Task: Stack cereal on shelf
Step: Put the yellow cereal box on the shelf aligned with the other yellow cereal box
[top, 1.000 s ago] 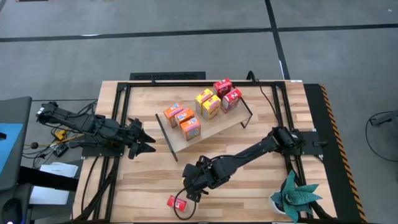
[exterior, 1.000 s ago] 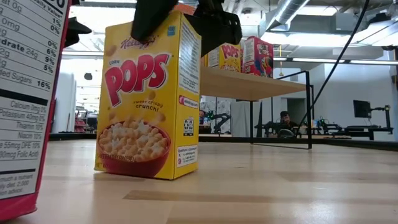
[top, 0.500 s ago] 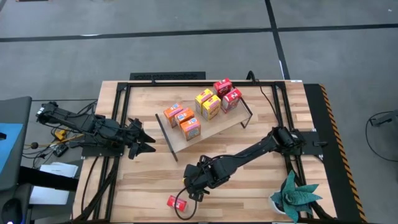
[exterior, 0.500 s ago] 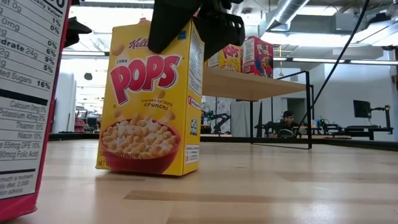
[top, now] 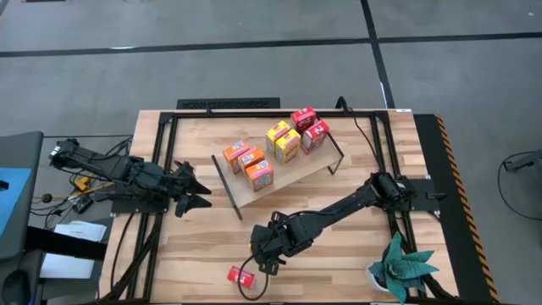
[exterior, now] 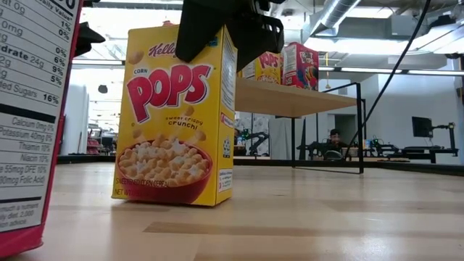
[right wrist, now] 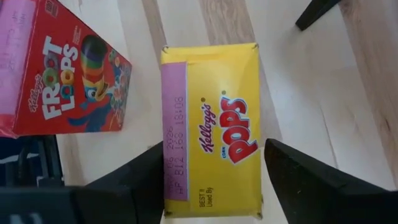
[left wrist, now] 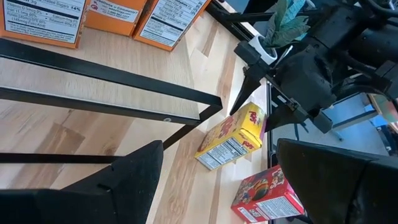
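A yellow Corn Pops cereal box (exterior: 170,123) stands upright on its bottom on the tabletop, near the near edge; it also shows in the right wrist view (right wrist: 214,130) and the left wrist view (left wrist: 233,140). My right gripper (top: 269,246) is over it and shut on its top. A red Froot Loops box (top: 240,275) stands on the table beside it. The shelf (top: 284,174), a light-wood board, carries several orange (top: 250,163), yellow (top: 282,141) and red (top: 309,127) boxes. My left gripper (top: 199,191) waits open left of the shelf. My right gripper holds the Corn Pops box by its top end (right wrist: 180,186), pinched between the two fingers across its thin depth. One finger (exterior: 199,32) is on the printed front, the other on the back. The fingers come from above, pointing down. The box stays upright with its bottom on the table.
The shelf's black rod frames (top: 227,188) stand at both its ends. Black rails (top: 161,169) run along the tabletop's sides. A green plant in a white pot (top: 402,264) sits at the near right corner. Bare wood lies between the shelf and the right gripper.
My right gripper has shifted slightly toward the table's right and turned the Corn Pops box about its upright axis. The box has stayed on the table, slid a little the same way, and its printed front now faces the near edge more squarely.
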Robot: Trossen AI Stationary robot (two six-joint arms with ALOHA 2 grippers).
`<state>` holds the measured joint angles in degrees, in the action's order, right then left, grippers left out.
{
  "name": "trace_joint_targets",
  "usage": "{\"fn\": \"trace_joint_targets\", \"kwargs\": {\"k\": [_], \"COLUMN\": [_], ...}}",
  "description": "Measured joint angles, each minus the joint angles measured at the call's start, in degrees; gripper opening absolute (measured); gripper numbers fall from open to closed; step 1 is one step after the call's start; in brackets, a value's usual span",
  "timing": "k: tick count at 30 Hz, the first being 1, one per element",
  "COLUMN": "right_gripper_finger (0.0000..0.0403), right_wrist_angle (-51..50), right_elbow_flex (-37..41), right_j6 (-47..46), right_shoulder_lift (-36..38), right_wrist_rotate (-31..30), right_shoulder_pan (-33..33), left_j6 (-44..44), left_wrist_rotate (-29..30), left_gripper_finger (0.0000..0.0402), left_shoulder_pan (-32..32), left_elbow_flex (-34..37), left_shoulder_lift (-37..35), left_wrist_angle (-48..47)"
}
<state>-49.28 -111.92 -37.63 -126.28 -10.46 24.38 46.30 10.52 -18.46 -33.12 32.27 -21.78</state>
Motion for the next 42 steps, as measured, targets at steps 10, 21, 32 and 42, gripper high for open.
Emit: {"fn": "trace_joint_targets", "kwargs": {"k": [10, 21, 32, 42], "right_gripper_finger": [0.0200, 0.0141, 0.0161, 0.0144], "right_wrist_angle": [-0.98, -7.82, -29.06, -38.53], "right_elbow_flex": [-0.71, -7.45, -21.13, -20.79], "right_j6": [3.15, 10.73, 23.53, 30.00], "right_shoulder_lift": [1.42, 1.40, 5.45, 19.87], "right_wrist_rotate": [0.27, 0.33, 0.32, -4.24], "right_shoulder_pan": [-0.91, -2.18, -5.35, -10.69], "left_j6": [-0.01, -0.02, -2.15, -5.02], "left_wrist_rotate": [0.33, 0.42, 0.44, 0.44], "left_gripper_finger": [0.0304, 0.0304, 0.0304, 0.0304], "left_shoulder_pan": [0.00, 0.00, 0.00, 0.02], "left_elbow_flex": [0.00, 0.00, 0.00, 0.00], "left_shoulder_lift": [-0.02, -0.02, -0.03, -0.04], "left_wrist_angle": [-0.28, -0.35, -0.29, -0.25]}}
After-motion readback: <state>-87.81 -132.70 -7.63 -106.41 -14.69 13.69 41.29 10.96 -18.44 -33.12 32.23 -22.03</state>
